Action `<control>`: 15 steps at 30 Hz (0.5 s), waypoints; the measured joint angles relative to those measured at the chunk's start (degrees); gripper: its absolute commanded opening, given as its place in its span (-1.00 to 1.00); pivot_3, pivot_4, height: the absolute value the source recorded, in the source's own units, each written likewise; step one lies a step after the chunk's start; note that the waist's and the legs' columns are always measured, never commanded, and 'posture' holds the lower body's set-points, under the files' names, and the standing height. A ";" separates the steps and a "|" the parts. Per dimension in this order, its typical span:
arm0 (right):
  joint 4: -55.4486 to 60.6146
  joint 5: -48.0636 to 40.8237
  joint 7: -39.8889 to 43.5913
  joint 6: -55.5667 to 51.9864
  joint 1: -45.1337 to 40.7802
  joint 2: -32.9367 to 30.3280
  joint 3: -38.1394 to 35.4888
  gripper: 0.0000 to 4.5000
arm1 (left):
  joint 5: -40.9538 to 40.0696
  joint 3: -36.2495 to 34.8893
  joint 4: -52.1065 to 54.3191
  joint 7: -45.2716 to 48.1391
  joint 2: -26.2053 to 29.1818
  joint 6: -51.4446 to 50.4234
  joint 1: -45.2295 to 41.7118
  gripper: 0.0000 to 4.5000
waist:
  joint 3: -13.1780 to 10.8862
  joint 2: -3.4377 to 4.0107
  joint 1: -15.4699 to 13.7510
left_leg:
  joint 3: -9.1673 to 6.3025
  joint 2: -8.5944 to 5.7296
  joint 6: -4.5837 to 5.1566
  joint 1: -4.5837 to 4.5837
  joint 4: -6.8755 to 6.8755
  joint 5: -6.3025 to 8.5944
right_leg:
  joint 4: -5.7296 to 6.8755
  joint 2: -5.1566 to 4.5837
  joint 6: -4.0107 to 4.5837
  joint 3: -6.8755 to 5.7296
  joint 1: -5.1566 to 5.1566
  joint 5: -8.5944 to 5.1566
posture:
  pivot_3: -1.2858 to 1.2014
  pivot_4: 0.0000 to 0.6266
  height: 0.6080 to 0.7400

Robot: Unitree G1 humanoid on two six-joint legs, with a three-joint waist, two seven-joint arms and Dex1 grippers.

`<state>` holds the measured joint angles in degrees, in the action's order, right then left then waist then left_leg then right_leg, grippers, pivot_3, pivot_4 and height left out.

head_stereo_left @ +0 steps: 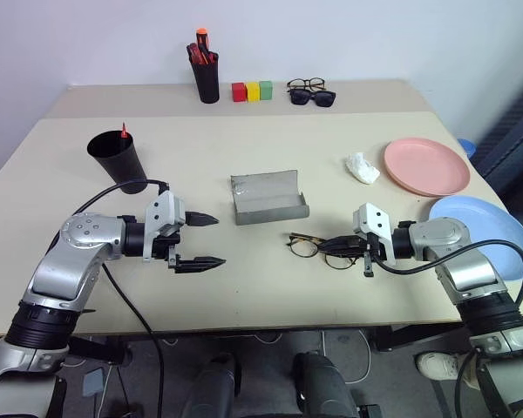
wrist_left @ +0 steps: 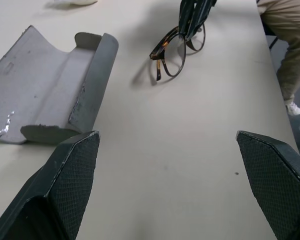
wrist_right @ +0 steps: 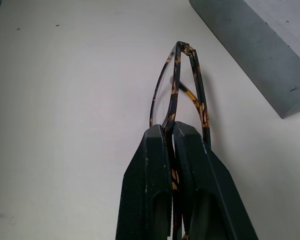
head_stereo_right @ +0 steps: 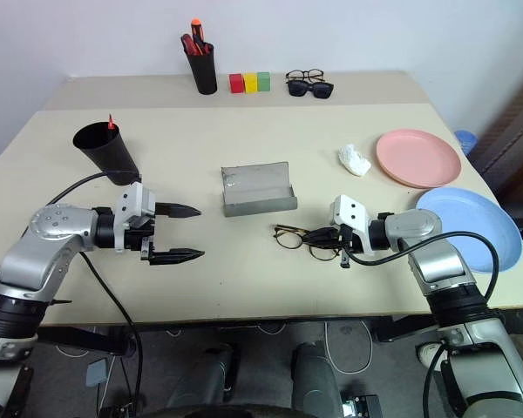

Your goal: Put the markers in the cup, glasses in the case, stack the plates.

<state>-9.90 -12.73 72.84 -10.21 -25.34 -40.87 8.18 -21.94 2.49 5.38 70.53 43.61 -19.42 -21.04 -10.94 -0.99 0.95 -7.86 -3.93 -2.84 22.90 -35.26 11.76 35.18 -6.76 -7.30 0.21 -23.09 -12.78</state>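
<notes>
The thin dark glasses (head_stereo_left: 316, 246) lie on the table in front of the open grey case (head_stereo_left: 268, 198). My right gripper (head_stereo_left: 338, 243) is shut on their right end, and the right wrist view shows the frame (wrist_right: 176, 85) pinched between the fingertips (wrist_right: 155, 145). My left gripper (head_stereo_left: 200, 239) hovers open and holds nothing, left of the case and pointing toward it. The black cup (head_stereo_left: 118, 159) stands at the left with a red marker tip (head_stereo_left: 124, 131) poking out. The pink plate (head_stereo_left: 425, 165) and the blue plate (head_stereo_left: 479, 228) lie side by side at the right.
At the back stand a black pen pot (head_stereo_left: 207, 74), three coloured blocks (head_stereo_left: 252, 91) and two other pairs of glasses (head_stereo_left: 312, 94). A crumpled white tissue (head_stereo_left: 363, 167) lies beside the pink plate. A person's trouser leg (wrist_left: 290, 50) shows beyond the table edge.
</notes>
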 measured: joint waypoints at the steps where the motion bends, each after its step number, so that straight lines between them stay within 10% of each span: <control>1: 0.34 -0.23 -0.04 -0.45 0.10 0.00 -0.14 -0.99 | -0.01 -0.01 0.00 -0.21 0.00 0.01 0.00 1.00 | 0.00 0.00 -0.03 | 0.00 0.00 0.00 0.01 0.00 0.00 | 0.00 0.00 0.00 0.00 -0.02 0.00 | 0.03 -0.52 1.00; 15: -7.56 -2.05 -5.96 7.57 -16.44 11.60 -2.68 -0.99 | 0.01 -3.15 -2.18 -2.83 -0.38 3.08 2.70 1.00 | -0.10 0.16 0.13 | 0.06 0.00 0.01 0.29 0.09 -0.01 | 0.04 0.07 0.18 0.03 -0.44 0.18 | 0.03 -0.52 1.00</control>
<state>-17.47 -14.78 66.88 -2.65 -41.78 -29.27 5.50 -21.93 -0.66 3.21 67.70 43.23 -16.33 -18.34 -11.04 -0.83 1.08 -7.80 -3.92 -2.83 23.19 -35.17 11.75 35.22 -6.69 -7.12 0.24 -23.53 -12.60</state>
